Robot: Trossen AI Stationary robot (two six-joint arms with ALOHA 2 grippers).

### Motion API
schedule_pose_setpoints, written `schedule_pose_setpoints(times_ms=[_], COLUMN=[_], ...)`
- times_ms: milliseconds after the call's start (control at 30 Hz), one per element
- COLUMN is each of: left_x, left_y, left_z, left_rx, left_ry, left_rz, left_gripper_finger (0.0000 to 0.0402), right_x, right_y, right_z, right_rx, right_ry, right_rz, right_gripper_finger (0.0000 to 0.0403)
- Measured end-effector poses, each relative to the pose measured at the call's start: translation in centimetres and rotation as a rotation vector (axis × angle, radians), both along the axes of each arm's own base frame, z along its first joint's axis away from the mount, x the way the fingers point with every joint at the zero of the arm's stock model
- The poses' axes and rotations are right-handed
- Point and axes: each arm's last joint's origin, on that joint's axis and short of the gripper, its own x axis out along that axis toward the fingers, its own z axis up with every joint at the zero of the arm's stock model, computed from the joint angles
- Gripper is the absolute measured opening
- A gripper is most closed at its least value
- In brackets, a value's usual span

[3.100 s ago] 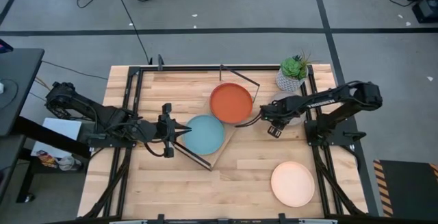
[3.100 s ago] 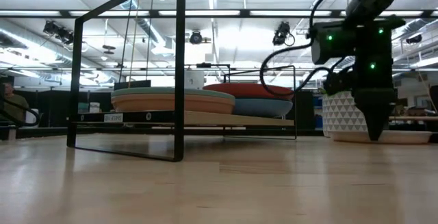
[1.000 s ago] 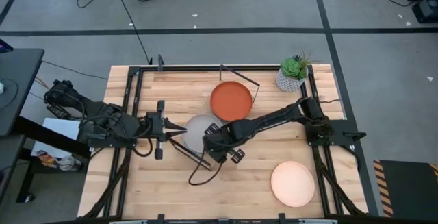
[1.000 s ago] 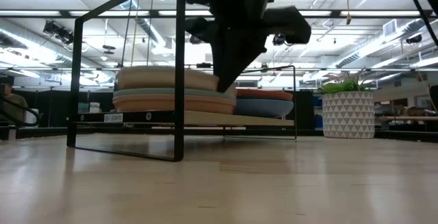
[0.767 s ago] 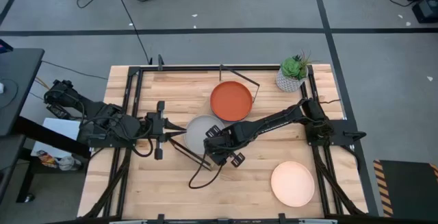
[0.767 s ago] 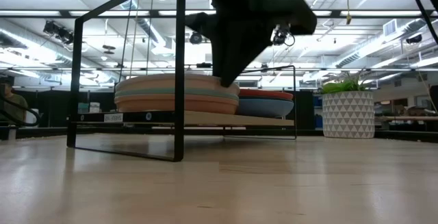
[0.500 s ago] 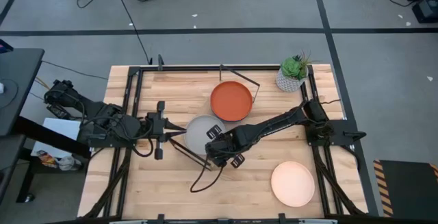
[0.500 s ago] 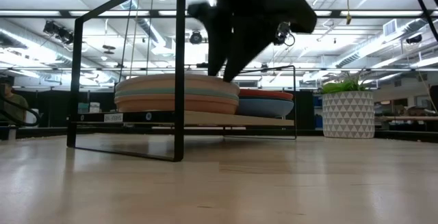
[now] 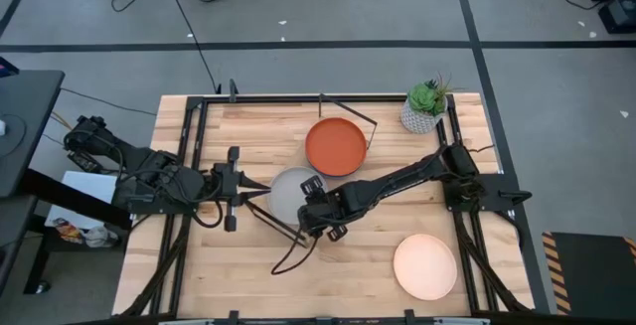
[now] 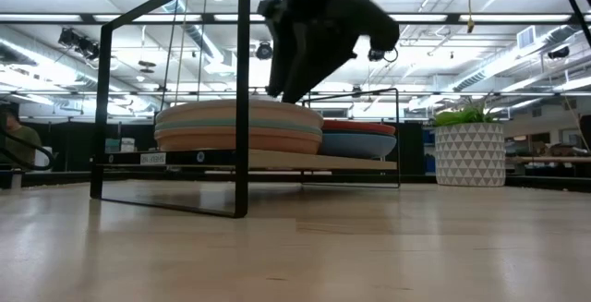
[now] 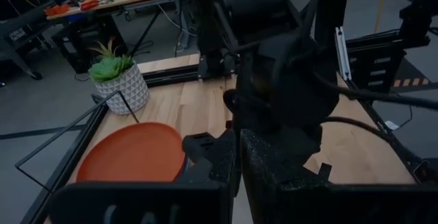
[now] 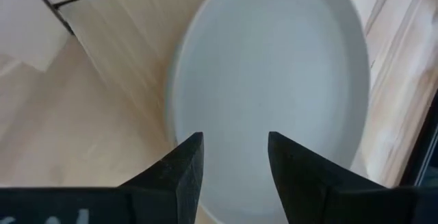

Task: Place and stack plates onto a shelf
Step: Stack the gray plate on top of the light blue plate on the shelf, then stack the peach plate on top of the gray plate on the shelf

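Observation:
The shelf [image 10: 277, 160] lies slantwise mid-table. On its near-left end rests a stack of plates [image 10: 235, 128] topped by a grey plate [image 9: 288, 192] [image 12: 274, 80]. Its far end carries an orange plate [image 9: 336, 147] [image 11: 133, 152] on a blue one [image 10: 355, 145]. My right gripper [image 9: 311, 209] [image 12: 233, 159] [image 10: 288, 97] hovers open just above the grey plate's near-right rim. My left gripper [image 9: 260, 192] [image 11: 237, 183] is shut and points slightly downward towards the stack's left side, from well above it.
A pale pink plate [image 9: 425, 266] lies alone on the tabletop near the near-right corner. A potted plant [image 9: 425, 106] [image 10: 469, 150] stands at the far-right corner. Black wire end frames [image 10: 242, 90] rise at the shelf's ends. A cable [image 9: 293, 255] trails below the right arm.
My right gripper set the grey plate down from a raised tilt onto the stack, where it now lies flat. The gripper then let go, its fingers parting, and rose slightly above the rim.

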Motion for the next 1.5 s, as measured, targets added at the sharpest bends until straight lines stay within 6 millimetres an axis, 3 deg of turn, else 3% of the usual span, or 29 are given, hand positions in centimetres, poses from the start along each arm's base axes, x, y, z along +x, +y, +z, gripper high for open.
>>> schedule_pose_setpoints(times_ms=[100, 300, 633, 733, 967, 1200, 1500], left_x=[0.0, 0.0, 0.0, 0.0, 0.0, -0.3, -0.3], left_y=[0.0, 0.0, 0.1, 0.1, 0.2, 0.1, 0.1], left_z=[0.0, -0.1, -0.1, -0.1, -0.1, -0.7, -0.9], left_rx=[0.002, 0.033, 0.036, 0.037, 0.047, 0.065, 0.056], left_ry=[0.001, 0.007, 0.007, 0.007, 0.014, 0.068, 0.086], left_rz=[-0.001, 0.003, 0.010, 0.010, 0.016, 0.007, 0.011], left_gripper_finger=[0.0029, 0.0029, 0.0029, 0.0029, 0.0029, 0.0029, 0.0029], right_x=[-0.1, -0.6, -1.1, -1.2, -2.6, -5.4, -10.9], right_y=[-0.1, 1.0, 0.5, 0.4, 1.9, 4.8, 8.0], right_z=[-0.3, 2.2, -1.1, -1.1, 3.7, 3.1, 1.0], right_rx=[-0.043, -0.061, 0.022, -0.001, -0.027, 0.312, 0.194], right_ry=[0.000, -0.125, -0.067, -0.064, -0.142, 0.107, 0.436], right_rz=[-0.012, -0.019, -0.042, -0.049, -0.075, -0.098, -0.204], right_gripper_finger=[0.0170, 0.0169, 0.0169, 0.0169, 0.0169, 0.0169, 0.0169])
